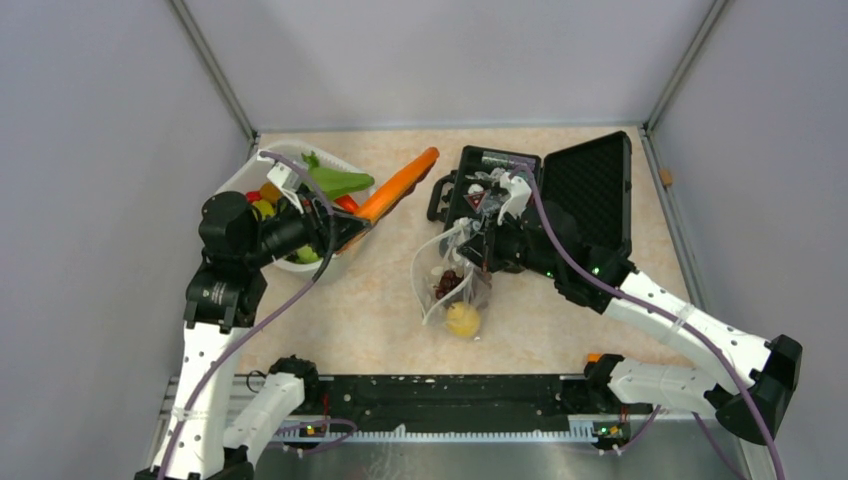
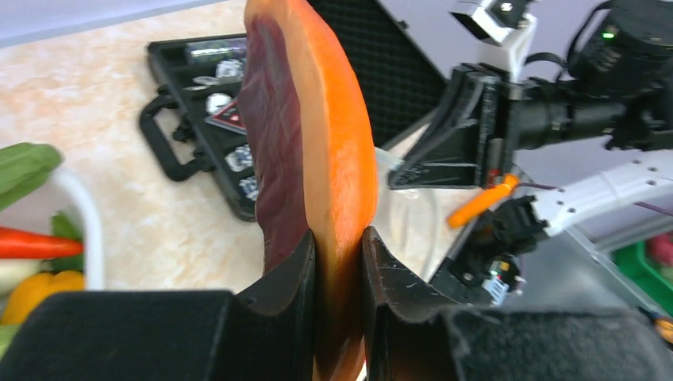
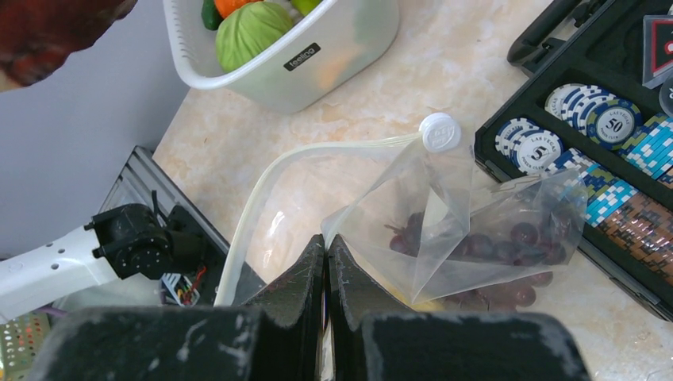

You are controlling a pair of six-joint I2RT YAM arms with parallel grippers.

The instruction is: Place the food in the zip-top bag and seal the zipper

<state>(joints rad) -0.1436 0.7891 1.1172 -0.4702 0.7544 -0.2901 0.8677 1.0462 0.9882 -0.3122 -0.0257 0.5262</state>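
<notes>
My left gripper (image 1: 358,224) (image 2: 340,235) is shut on a long orange food slice (image 1: 402,183) (image 2: 337,119) with a dark red face. It holds the slice in the air between the white basket and the black case. The clear zip-top bag (image 1: 447,275) (image 3: 476,222) lies mid-table with dark grapes (image 1: 447,284) (image 3: 508,246) and a yellow lemon (image 1: 462,320) inside. My right gripper (image 1: 468,240) (image 3: 327,242) is shut on the bag's upper mouth edge and lifts it open. The whitish zipper strip (image 3: 258,194) curves from my fingers to a white round cap (image 3: 440,132).
The white basket (image 1: 245,172) (image 3: 317,67) at the left holds more toy food, green, red and yellow. The open black case (image 1: 592,180) (image 3: 619,230) with poker chips (image 3: 611,123) sits right behind the bag. The black rail (image 1: 440,395) runs along the near edge.
</notes>
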